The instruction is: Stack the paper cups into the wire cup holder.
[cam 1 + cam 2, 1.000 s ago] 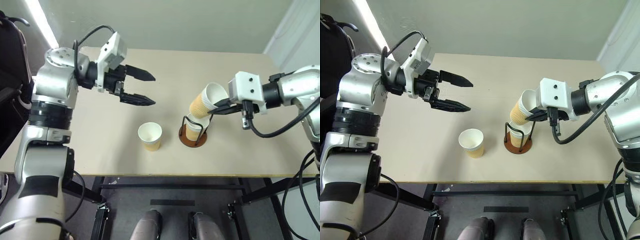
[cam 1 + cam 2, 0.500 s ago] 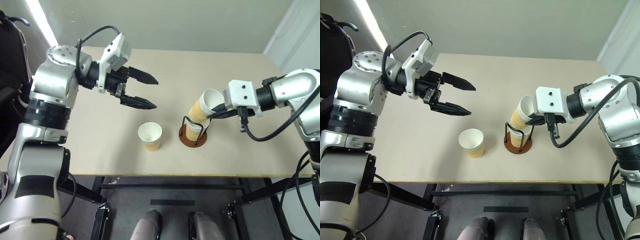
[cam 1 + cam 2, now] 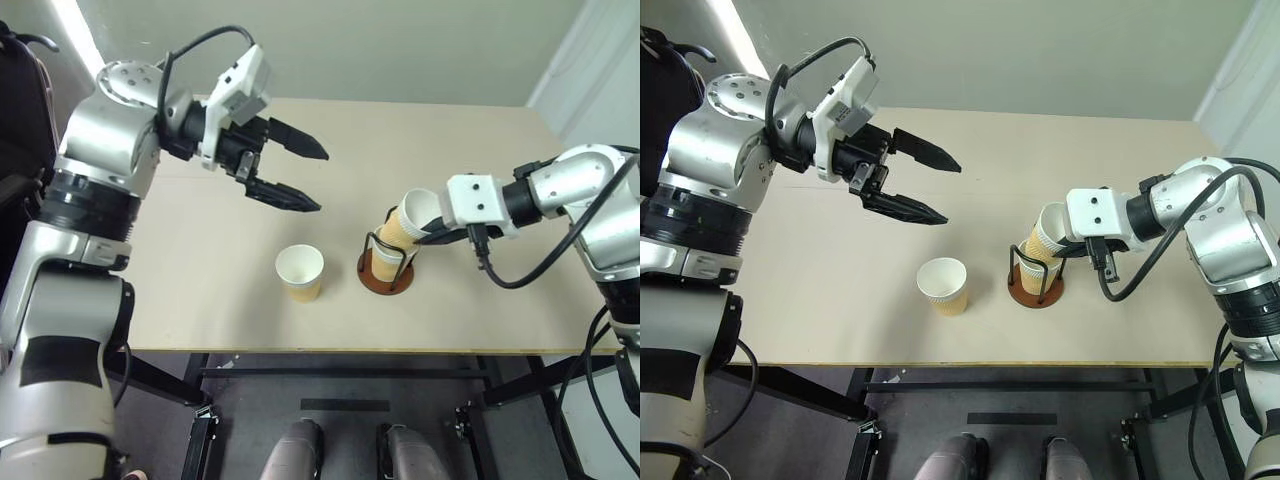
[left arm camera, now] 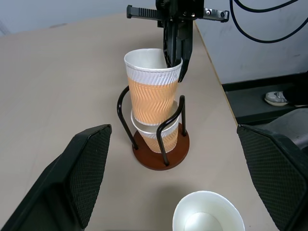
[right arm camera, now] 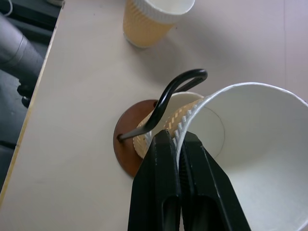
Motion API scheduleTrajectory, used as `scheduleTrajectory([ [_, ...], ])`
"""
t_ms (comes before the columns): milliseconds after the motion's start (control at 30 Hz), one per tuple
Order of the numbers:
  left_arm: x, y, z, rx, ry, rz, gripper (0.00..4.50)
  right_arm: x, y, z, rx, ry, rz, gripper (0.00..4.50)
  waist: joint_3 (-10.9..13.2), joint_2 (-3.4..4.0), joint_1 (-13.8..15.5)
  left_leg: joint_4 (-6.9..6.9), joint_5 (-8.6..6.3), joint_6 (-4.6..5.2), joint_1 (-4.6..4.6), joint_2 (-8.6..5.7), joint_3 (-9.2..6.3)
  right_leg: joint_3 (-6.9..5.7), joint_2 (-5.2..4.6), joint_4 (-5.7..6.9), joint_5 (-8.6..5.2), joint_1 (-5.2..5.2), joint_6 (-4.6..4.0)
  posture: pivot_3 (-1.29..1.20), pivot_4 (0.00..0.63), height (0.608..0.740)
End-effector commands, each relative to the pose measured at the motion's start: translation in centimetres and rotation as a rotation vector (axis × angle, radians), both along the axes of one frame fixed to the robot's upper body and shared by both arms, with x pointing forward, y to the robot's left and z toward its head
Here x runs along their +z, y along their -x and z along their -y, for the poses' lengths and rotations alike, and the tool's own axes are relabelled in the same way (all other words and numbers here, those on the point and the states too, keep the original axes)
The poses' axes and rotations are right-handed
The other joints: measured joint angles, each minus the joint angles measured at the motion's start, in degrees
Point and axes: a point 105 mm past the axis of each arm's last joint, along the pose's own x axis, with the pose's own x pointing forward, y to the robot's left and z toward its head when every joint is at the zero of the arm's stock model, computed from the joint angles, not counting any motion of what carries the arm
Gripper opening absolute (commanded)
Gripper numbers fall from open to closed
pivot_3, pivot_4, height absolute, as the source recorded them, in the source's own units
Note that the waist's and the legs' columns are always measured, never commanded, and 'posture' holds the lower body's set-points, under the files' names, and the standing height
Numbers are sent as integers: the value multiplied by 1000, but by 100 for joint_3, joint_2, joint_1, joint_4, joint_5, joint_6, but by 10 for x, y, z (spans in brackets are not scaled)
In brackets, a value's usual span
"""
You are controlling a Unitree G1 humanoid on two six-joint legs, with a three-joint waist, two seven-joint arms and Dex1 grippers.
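One paper cup hangs tilted over the wire cup holder, its base between the black wire loops. My right gripper is shut on this cup's white rim. Under it, another paper cup stands inside the holder on the rust-brown base. A third paper cup stands upright on the table left of the holder. My left gripper hovers open and empty above the table, back and left of the free cup.
The beige table has its front edge close in front of the free cup and the holder. A black frame runs beneath it. Cables trail from both wrists. A dark object stands at the far left.
My right gripper has come down and leftward with the tilted cup, whose base now sits between the holder's wires. The left gripper has drifted slightly right and stayed open.
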Motion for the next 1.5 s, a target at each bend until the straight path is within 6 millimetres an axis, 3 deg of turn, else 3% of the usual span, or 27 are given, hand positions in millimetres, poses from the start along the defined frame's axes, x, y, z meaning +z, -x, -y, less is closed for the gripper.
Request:
scheduleTrajectory([
  [33, 16, 9, 3, -56, -2, 53, 4500, 4, 1, -2, 24, 22, 32, 32, 0, 0, 0, 0, 0, 0, 0, 0, 0, 0, 0, 0, 0, 0, 0, 0, 150, 740],
  [233, 16, 9, 3, -60, -7, 55, 4500, 4, -1, -4, 34, 35, 47, 32, 0, 0, -2, 0, 0, -1, 1, 0, 0, -1, 1, 1, 0, 0, 0, 0, 150, 740],
  [267, 16, 9, 3, -60, -8, 55, 4500, 5, -2, -5, 35, 34, 50, 197, 0, 0, -2, 0, 0, -1, 1, 0, 0, 0, 0, 1, 0, 0, 0, 0, 150, 740],
  [333, 15, 9, 3, -60, -11, 56, 4500, 6, -2, -6, 36, 34, 54, 630, 0, 0, -1, 0, 1, -1, 1, 0, -1, -1, 0, 1, 0, 0, 0, 0, 150, 740],
  [567, 13, 8, 4, -62, -15, 53, 4500, 18, -4, -12, 30, -36, 76, 2977, 0, 0, -10, -1, 1, -2, 1, 0, -1, -1, 0, 1, -1, 0, -2, 0, 150, 740],
  [700, 4, 9, 1, -61, -46, 70, 4500, 46, -3, -16, -25, -220, 82, 2977, 1, 1, -6, -1, 2, -4, -1, 0, -1, -2, 1, 0, -1, -1, -3, 0, 150, 740],
  [800, -13, 6, -8, -52, -159, 152, 4500, 63, 8, -16, -47, -360, 40, 2977, 1, 1, -12, -5, 2, -5, 0, -1, 0, -1, 1, -1, -3, -2, -5, 0, 150, 740],
  [967, -38, 9, -21, -65, -291, 222, 4500, 70, 26, -9, -81, -442, -26, 2977, 1, 1, -3, -17, 6, -14, 1, 0, -5, -4, 4, -1, -9, -4, -12, 0, 150, 740],
  [1200, -54, 28, -24, -120, -338, 184, 4500, 82, 41, 5, -132, -500, -71, 2977, 1, 2, -5, -16, 6, -17, 1, -3, -5, -2, 2, 1, -8, -4, -12, 0, 150, 740],
  [1500, -62, 38, -32, -135, -398, 125, 4500, 90, 66, -8, -53, -567, -175, 2977, 0, 2, -28, -29, 11, -32, 9, -2, -6, -1, 3, 15, -15, -12, -23, 0, 150, 740],
])
